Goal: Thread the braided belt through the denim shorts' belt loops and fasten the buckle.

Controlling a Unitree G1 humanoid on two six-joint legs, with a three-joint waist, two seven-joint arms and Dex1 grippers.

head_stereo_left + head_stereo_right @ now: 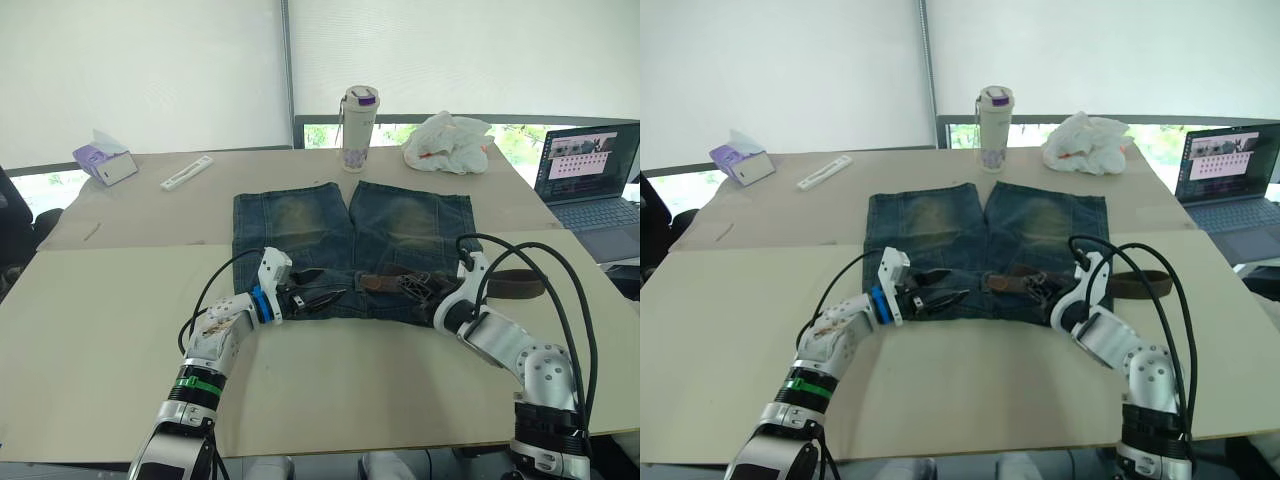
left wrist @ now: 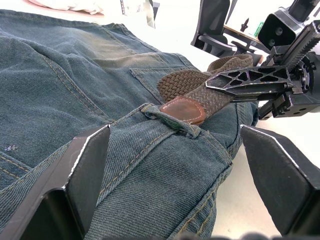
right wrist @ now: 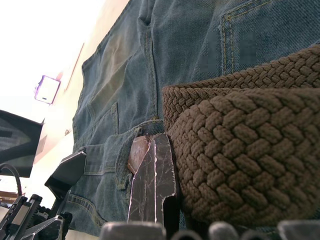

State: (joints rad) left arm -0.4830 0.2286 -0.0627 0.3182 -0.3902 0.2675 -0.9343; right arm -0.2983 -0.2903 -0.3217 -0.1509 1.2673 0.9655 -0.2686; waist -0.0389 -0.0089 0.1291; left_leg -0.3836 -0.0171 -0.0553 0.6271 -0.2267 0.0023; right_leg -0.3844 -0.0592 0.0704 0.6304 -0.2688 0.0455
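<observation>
The denim shorts (image 1: 300, 230) lie flat on the table, waistband toward me. The braided belt (image 1: 515, 285) runs along the waistband from the right. Its brown leather tip (image 2: 182, 109) is at the right side of a belt loop (image 2: 172, 126) near the middle. My right gripper (image 1: 422, 286) is shut on the belt just right of that loop. My left gripper (image 1: 328, 297) rests open on the waistband left of the loop, its fingers (image 2: 85, 165) spread toward the tip without touching it. The buckle is out of view.
Behind the shorts stand a drink bottle (image 1: 358, 128) and a crumpled white bag (image 1: 448, 142). A laptop (image 1: 590, 175) sits at the far right, and a tissue box (image 1: 105, 160) and a white stick-like item (image 1: 187, 172) at the far left.
</observation>
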